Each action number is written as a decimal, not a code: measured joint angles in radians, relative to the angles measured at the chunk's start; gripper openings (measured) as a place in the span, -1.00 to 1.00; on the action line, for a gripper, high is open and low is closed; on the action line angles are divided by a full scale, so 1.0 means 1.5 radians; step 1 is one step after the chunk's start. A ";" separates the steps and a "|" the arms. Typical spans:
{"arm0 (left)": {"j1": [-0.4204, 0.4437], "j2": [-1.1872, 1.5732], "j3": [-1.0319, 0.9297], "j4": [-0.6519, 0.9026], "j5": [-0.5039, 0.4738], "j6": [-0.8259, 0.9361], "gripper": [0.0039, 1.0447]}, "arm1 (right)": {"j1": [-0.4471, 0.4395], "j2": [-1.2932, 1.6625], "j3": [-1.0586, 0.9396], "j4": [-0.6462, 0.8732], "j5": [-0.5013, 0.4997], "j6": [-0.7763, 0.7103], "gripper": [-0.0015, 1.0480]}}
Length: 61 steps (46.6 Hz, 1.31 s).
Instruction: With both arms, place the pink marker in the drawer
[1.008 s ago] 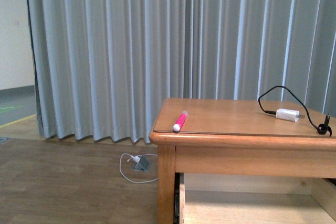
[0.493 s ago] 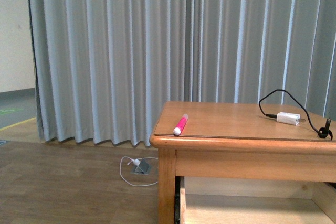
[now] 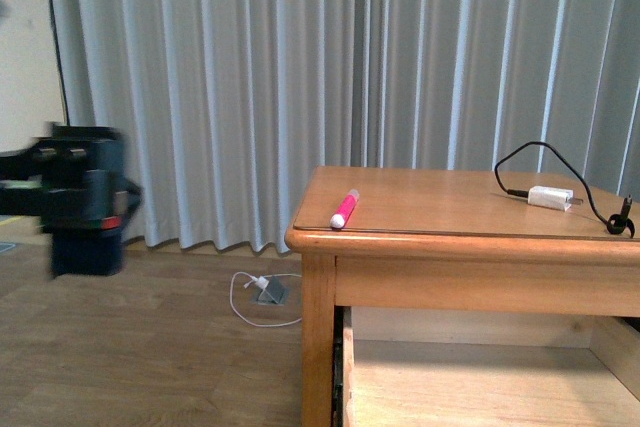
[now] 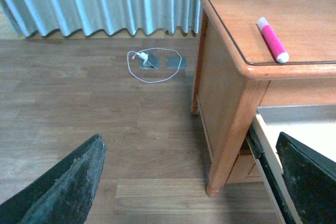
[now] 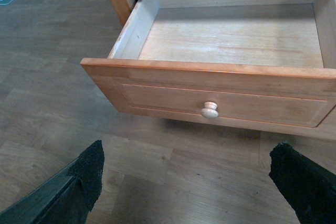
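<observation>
The pink marker (image 3: 344, 209) lies on the dresser top near its front left corner; it also shows in the left wrist view (image 4: 272, 46). The drawer (image 5: 210, 98) is pulled open and empty, its pale knob (image 5: 209, 110) facing me; its inside shows in the front view (image 3: 480, 387). My left arm (image 3: 75, 197) appears blurred at the far left, away from the dresser. My left gripper (image 4: 191, 182) is open above the floor beside the dresser leg. My right gripper (image 5: 186, 182) is open over the floor in front of the drawer.
A white charger plug (image 3: 550, 198) with a black cable lies on the dresser top at the right. A floor socket with a white cable (image 3: 265, 297) sits on the wooden floor left of the dresser. Grey curtains (image 3: 300, 77) hang behind.
My left arm has come into the front view at the far left, blurred by motion. The view shifted slightly. The marker has not moved.
</observation>
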 joint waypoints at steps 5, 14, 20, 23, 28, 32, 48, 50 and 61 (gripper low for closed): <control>-0.065 0.387 0.431 -0.084 0.017 0.039 0.89 | 0.000 0.000 0.000 0.000 0.000 0.000 0.84; -0.067 0.572 0.641 -0.150 0.014 0.027 0.89 | -0.001 -0.001 0.001 0.000 0.003 0.000 0.84; -0.071 0.644 0.722 -0.185 0.023 0.026 0.89 | -0.001 -0.001 0.001 0.000 0.001 0.000 0.84; -0.070 0.664 0.759 -0.201 0.030 0.024 0.89 | -0.001 -0.001 0.001 0.000 0.001 0.000 0.84; -0.070 0.682 0.804 -0.218 0.032 0.024 0.89 | -0.001 -0.001 0.001 0.000 0.001 0.000 0.84; -0.070 0.700 0.840 -0.236 0.035 0.024 0.89 | -0.001 -0.001 0.001 0.000 0.001 0.000 0.84; -0.077 0.745 0.907 -0.334 0.047 0.046 0.59 | -0.001 -0.001 0.001 0.000 0.001 0.000 0.84; -0.078 0.745 0.908 -0.338 0.047 0.051 0.45 | -0.001 -0.001 0.001 0.000 0.001 0.000 0.84; -0.081 0.741 0.899 -0.340 0.050 0.063 -0.44 | -0.001 -0.001 0.001 0.000 0.001 0.000 0.84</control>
